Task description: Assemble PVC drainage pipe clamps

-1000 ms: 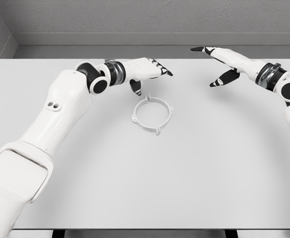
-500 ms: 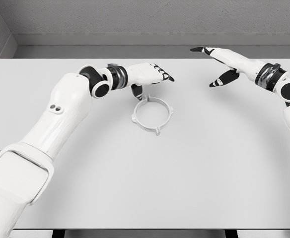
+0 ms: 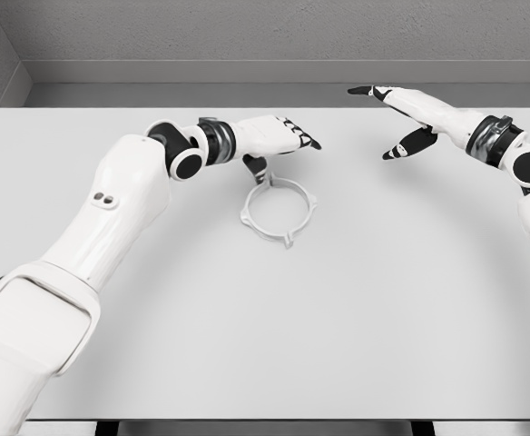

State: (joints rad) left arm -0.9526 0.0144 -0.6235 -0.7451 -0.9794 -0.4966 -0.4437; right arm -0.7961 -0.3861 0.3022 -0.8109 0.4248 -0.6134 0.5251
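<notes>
Clamp ring (image 3: pixel 279 211), white, with small outward lugs, lies flat on the white table (image 3: pixel 338 318) just left of centre. Left hand (image 3: pixel 274 141) hovers at its far rim, fingers extended, thumb pointing down toward the rim, grasping nothing. Right hand (image 3: pixel 406 113) is raised well apart at the far right, fingers spread, empty. Recommended: lower the left hand squarely, pinch the rim between lugs, and avoid pushing the ring sideways.

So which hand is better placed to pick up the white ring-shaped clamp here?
Left. The left hand is right at the far rim of the white ring-shaped pipe clamp, thumb reaching down to it. The right hand is open and off to the right, well clear of the clamp.
</notes>
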